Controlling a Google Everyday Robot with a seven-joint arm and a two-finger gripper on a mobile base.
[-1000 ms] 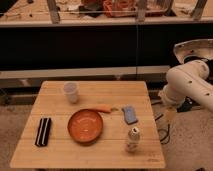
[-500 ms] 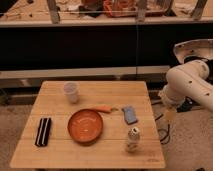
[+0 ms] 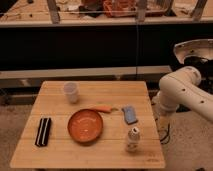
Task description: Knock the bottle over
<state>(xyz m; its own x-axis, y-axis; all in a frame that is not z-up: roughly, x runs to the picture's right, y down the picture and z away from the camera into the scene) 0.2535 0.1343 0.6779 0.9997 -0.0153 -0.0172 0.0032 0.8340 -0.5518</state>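
The bottle (image 3: 133, 138), small and whitish with a narrow neck, stands upright near the front right of the wooden table (image 3: 65, 152). My white arm comes in from the right and bends down beside the table's right edge. The gripper (image 3: 163, 131) hangs there, pointing down, to the right of the bottle and a little farther back, clear of it. It is open with nothing in it.
An orange plate (image 3: 85, 125) lies mid-table, left of the bottle. Behind the bottle lie a blue sponge-like object (image 3: 130, 114) and a thin orange item (image 3: 102, 108). A translucent cup (image 3: 71, 92) stands at the back left, a black object (image 3: 43, 131) at the front left. A dark counter runs behind.
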